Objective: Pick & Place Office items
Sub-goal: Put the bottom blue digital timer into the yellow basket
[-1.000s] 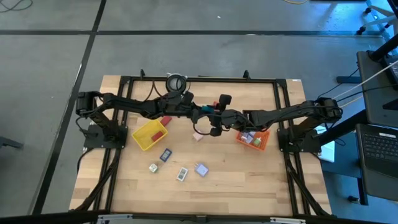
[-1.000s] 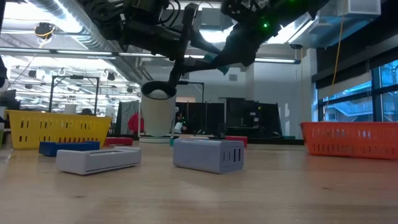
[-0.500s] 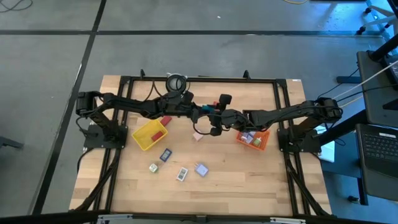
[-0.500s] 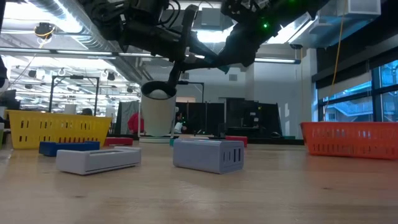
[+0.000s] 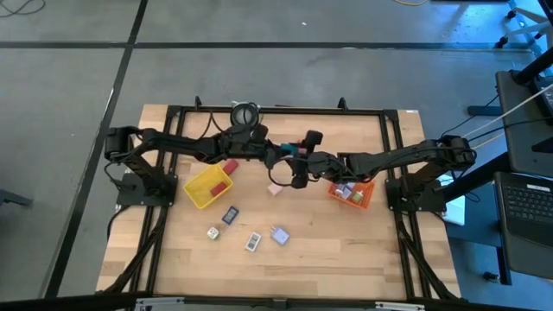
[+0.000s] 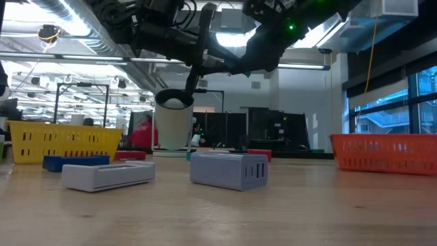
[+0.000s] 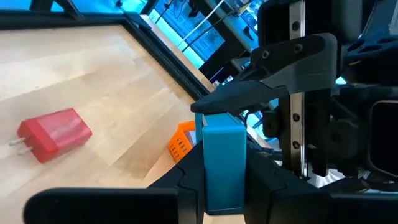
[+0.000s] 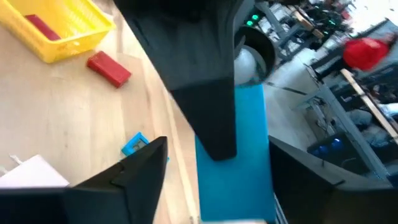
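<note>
We hold the teal block (image 7: 222, 163) in our clamped left gripper (image 7: 214, 186), long axis along its fingers; our right gripper (image 8: 214, 180) stands spread around its far end

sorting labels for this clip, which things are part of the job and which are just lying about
Job: teal rectangular block held by left gripper; red plug-like block; pale blue block; yellow square tray; red-orange square tray.
Lying about: round white-and-grey cylinder; laptop.
</note>
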